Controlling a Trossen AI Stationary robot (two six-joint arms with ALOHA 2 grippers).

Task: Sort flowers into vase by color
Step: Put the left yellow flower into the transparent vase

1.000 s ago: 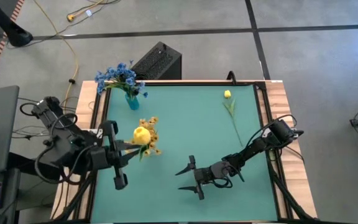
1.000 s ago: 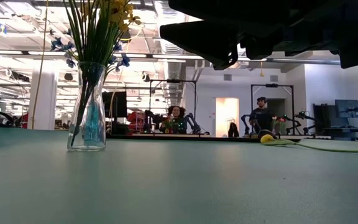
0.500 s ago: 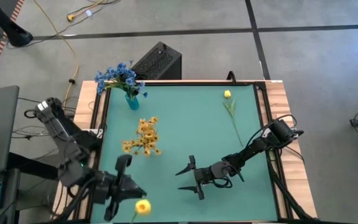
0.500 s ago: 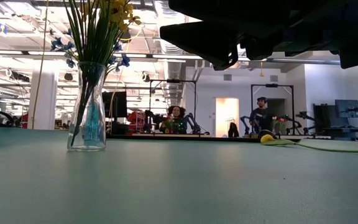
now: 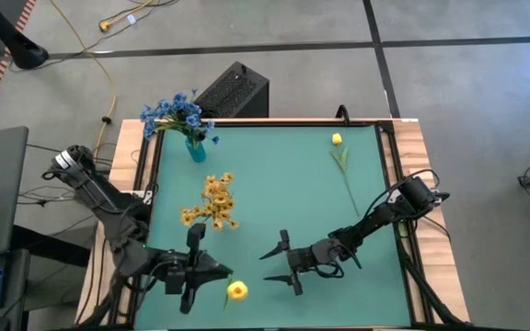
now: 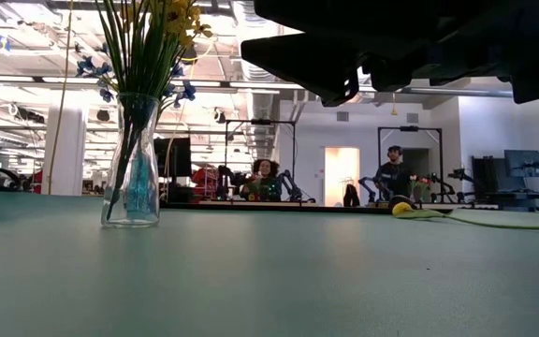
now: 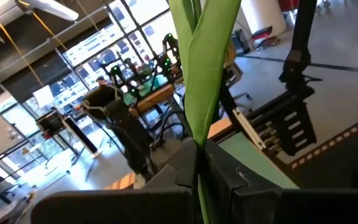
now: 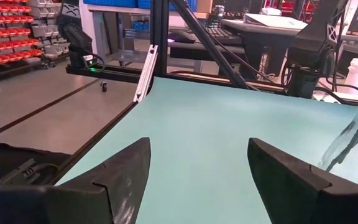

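Gripping a yellow bud stem (image 5: pixel 236 291) by its green stalk, the left gripper (image 5: pixel 212 270) hangs over the near left part of the green table (image 5: pixel 283 193), its fingers clenched tight on the stalk; the left wrist view shows a broad green leaf (image 7: pixel 205 68) rising straight up from between the closed fingers, and from above the yellow bud sits just beyond the fingertips, toward the table's near edge. Near the middle of the near half of the table, the right gripper (image 5: pixel 275 262) waits with its two dark fingers (image 8: pixel 120 174) spread wide and nothing between them. At the far left corner stands a teal-blue vase (image 5: pixel 195 148) holding blue small-blossom sprays (image 5: pixel 175 113); in the low view it stands upright, with green stalks, blue blossoms and some yellow blossoms showing above its neck. A yellow small-blossom spray (image 5: pixel 213 202) stands upright in a clear glass vase between the teal-blue vase and the left gripper, apart from both. A second single yellow bud stem (image 5: pixel 341 165) lies on the far right part of the table, bud toward the far edge, well apart from either gripper.
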